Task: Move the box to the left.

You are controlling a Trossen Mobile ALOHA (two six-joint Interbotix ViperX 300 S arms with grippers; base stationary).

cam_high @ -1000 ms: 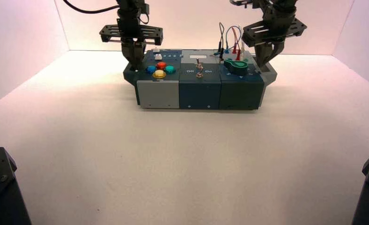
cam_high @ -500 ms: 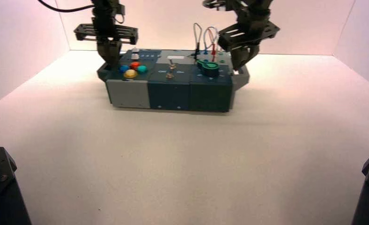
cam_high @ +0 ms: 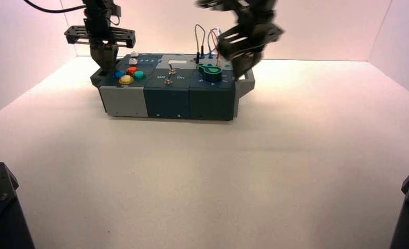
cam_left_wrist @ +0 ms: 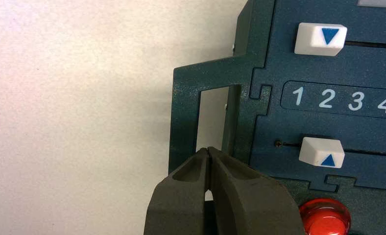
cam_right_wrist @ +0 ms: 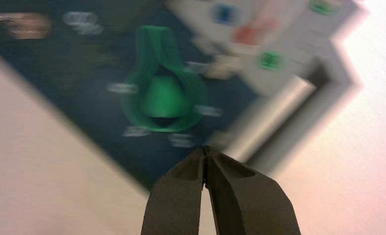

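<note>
Box [cam_high: 168,101]: far side of your tabletop [cam_high: 202,176], left of centre, grey front panel [cam_high: 123,101] at its left.
Left gripper [cam_left_wrist: 208,151]: at your box's left end handle [cam_left_wrist: 183,117], jaws closed.
Right gripper [cam_right_wrist: 205,149]: over the right end, beside your green knob [cam_right_wrist: 164,100], jaws closed.

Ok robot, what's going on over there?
Left gripper: shut, at box's left handle. Right gripper: shut, near right handle. Nothing seen blocking leftward.

"1 2 3 4" on dark teal panel [cam_left_wrist: 343,73], "Off", "On" beside toggle switches [cam_high: 170,75]; blue triangles on white slider caps [cam_left_wrist: 320,39]
</note>
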